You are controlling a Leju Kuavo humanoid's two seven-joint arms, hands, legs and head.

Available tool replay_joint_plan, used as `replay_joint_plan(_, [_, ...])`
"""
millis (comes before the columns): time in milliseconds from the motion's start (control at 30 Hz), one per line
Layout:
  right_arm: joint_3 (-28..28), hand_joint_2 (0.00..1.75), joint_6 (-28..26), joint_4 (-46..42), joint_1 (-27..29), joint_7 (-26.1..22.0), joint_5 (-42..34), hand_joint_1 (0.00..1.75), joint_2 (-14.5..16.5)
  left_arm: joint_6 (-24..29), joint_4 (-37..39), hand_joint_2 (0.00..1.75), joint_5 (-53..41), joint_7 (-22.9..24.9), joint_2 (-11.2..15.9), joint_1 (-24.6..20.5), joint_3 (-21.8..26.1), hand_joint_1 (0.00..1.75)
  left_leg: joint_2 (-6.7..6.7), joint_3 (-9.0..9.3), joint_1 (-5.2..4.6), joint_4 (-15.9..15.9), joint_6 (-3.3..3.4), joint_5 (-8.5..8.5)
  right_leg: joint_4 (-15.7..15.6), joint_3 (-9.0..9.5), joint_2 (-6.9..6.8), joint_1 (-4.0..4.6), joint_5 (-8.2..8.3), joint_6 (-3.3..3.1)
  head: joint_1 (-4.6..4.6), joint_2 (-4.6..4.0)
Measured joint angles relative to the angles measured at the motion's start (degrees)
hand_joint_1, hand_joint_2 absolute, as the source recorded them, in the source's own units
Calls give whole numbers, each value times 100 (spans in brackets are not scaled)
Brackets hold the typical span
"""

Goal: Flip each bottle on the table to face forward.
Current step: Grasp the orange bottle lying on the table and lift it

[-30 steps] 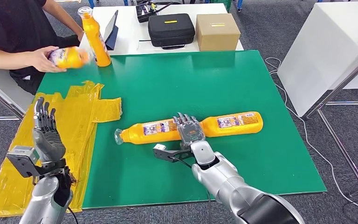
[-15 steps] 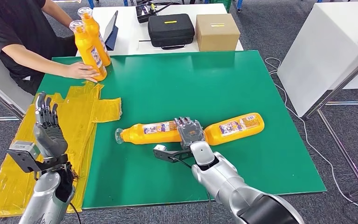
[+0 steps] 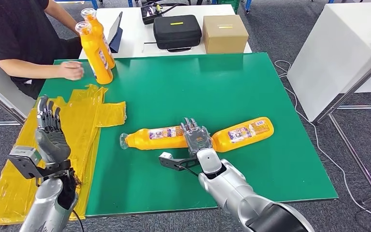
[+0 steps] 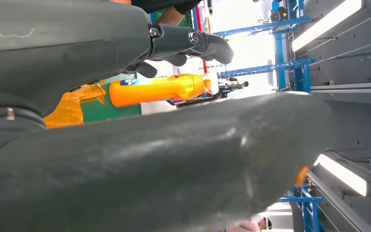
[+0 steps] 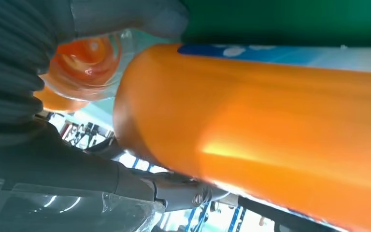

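Note:
Two orange bottles lie end to end on the green table [image 3: 232, 82]. The left bottle [image 3: 157, 137] points its clear cap to the left. The right bottle [image 3: 244, 133] lies slanted, with its neck under my right hand [image 3: 196, 137], which rests open where the two bottles meet. In the right wrist view an orange bottle body [image 5: 270, 125] and a clear cap [image 5: 87, 63] sit close against the hand. My left hand [image 3: 50, 135] is raised with fingers apart and holds nothing, above the yellow plastic sheet [image 3: 82, 121]. Two more orange bottles [image 3: 95, 53] stand upright at the back left.
A person sits at the back left, one hand [image 3: 71, 70] resting beside the upright bottles. Behind the green table a white table holds a black case [image 3: 177, 30] and a cardboard box [image 3: 225, 32]. Another white table [image 3: 338, 48] stands to the right.
The person stood a second bottle upright beside the first and drew the hand back. The right lying bottle swung its neck end toward me, with my right hand on its neck.

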Motion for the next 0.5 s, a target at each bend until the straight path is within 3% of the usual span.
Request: replay_joint_plan(500, [-13, 175, 11, -17, -3, 76, 128, 0, 27, -10, 0, 0, 7, 2, -30, 0, -44, 0, 0, 14, 0, 0, 0, 0, 0, 13, 0, 0, 0, 0, -1, -1])
